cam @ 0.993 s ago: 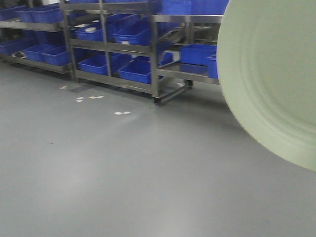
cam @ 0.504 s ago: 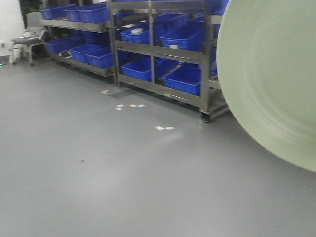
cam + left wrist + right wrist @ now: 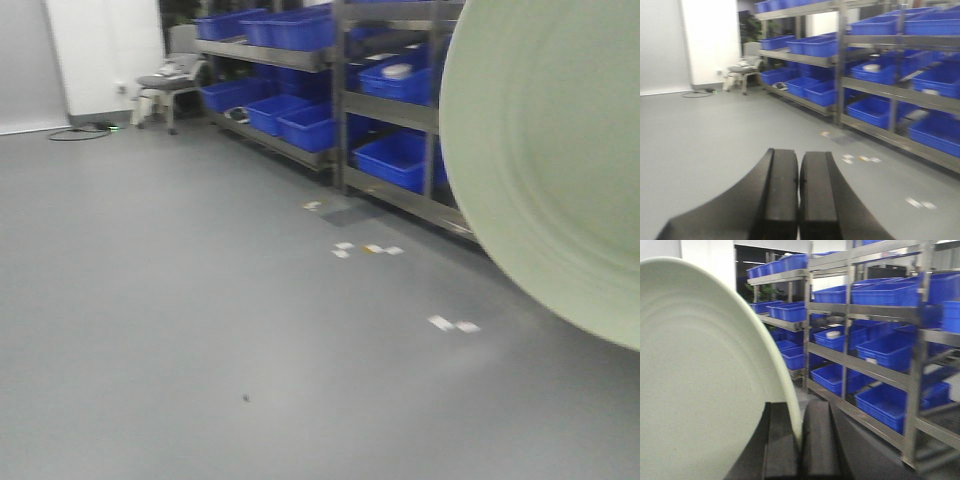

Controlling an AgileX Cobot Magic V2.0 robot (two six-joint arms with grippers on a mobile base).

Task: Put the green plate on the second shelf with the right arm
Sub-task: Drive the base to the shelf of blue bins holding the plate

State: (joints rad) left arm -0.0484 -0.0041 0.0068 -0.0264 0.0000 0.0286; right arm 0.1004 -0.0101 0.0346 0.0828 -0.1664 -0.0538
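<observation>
The green plate (image 3: 560,160) fills the right of the front view, held up on edge. In the right wrist view the green plate (image 3: 700,375) fills the left half, and my right gripper (image 3: 799,440) is shut on its rim, one black finger on each side. My left gripper (image 3: 799,192) is shut and empty, pointing over the grey floor. Metal shelf racks (image 3: 865,315) with several levels stand ahead of the right gripper, some way off.
Blue bins (image 3: 300,125) fill the metal racks (image 3: 340,100) along the right and back. A chair (image 3: 165,85) stands by the white wall at the back left. White tape marks (image 3: 452,324) lie on the grey floor (image 3: 200,300).
The front view has swung left: the racks have slid to the right and the white wall and chair have come into sight. The plate stays in the same place in the view.
</observation>
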